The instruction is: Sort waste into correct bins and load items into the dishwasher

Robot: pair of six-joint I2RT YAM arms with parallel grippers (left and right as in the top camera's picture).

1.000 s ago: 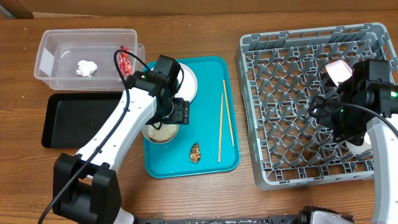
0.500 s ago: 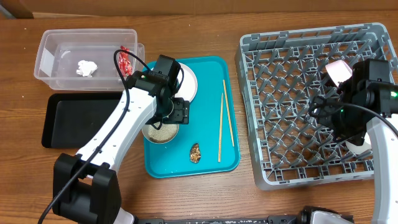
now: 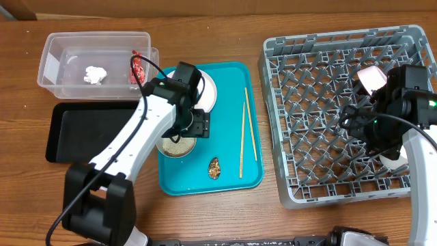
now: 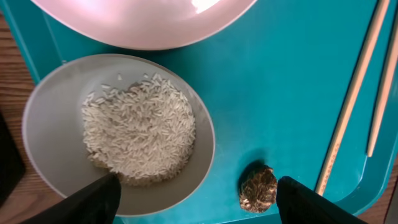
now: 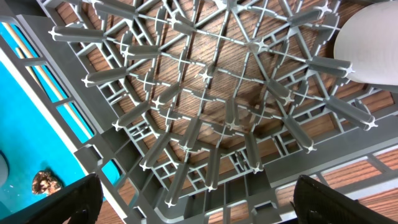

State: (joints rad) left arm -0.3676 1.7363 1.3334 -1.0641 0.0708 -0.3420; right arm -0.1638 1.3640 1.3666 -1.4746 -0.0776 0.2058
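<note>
Left gripper (image 4: 199, 202) jaws spread wide, grasping nothing, above the bowl (image 4: 53, 118) of rice (image 4: 137, 130) on the teal tray (image 4: 286, 87); brown scrap (image 4: 258, 186) lies beside the bowl; right gripper (image 5: 199, 202) likewise released, empty, over the grey dish rack (image 5: 205, 112)

Seen from overhead, the left arm (image 3: 140, 133) has swung slightly toward the right of the frame, its wrist now a touch nearer the white plate (image 3: 209, 94); its base link at lower left shifted right too
</note>
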